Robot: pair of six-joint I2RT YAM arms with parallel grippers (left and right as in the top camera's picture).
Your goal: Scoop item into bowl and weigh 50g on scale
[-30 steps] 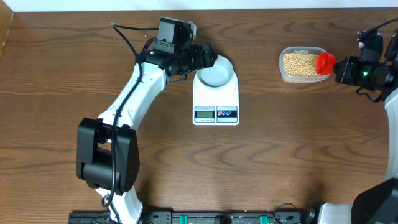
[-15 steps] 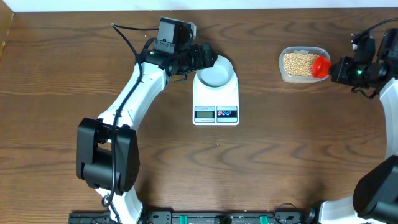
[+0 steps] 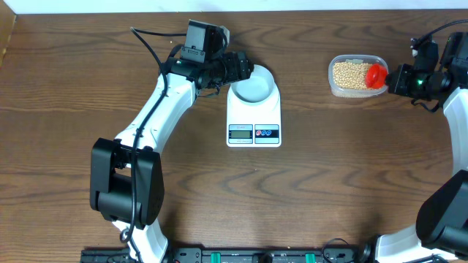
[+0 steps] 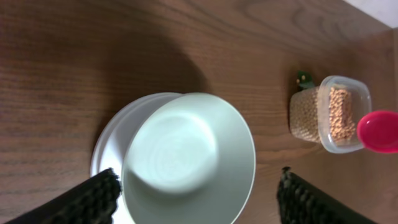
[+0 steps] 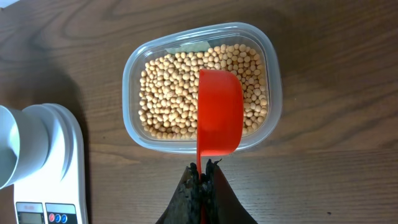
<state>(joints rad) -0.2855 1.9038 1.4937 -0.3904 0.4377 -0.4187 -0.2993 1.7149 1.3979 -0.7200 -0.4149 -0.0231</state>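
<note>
left claw (image 4: 198, 198) spread, a finger each side of the bowl (image 4: 186, 158) | bowl sits on scale (image 3: 254, 123) | right claw (image 5: 202, 179) pinching red scoop (image 5: 219, 112) by its handle, held above beans (image 5: 168, 87) in clear tub (image 5: 274, 81)

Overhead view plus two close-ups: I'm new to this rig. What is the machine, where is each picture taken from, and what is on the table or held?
Two robot arms work at a wooden table. One picture looks down from above; the other two come from a camera on each wrist. A white scale carries a pale bowl, which is empty, and the open left gripper has a finger on either side of it. The right gripper is shut on the handle of a red scoop, which is over a clear tub of beans.
</note>
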